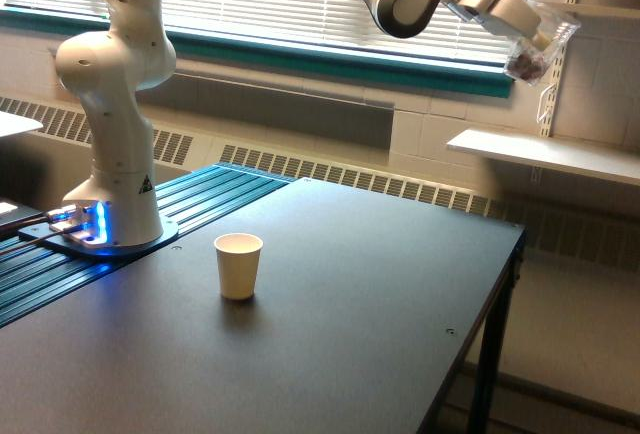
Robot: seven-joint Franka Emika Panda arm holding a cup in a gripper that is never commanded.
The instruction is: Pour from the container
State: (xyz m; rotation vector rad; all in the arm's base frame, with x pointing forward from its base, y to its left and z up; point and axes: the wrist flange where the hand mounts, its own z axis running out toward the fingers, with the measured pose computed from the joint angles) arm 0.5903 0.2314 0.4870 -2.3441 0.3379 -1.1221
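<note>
Paper cup (238,265) sits empty; our gripper (520,24) holds the clear cup (537,54) high, well apart; next, carry over, then tip.

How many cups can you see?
2. A white paper cup stands upright on the dark table. A clear plastic cup with reddish pieces is tilted in the robot's hand, high at the exterior view's right.
</note>
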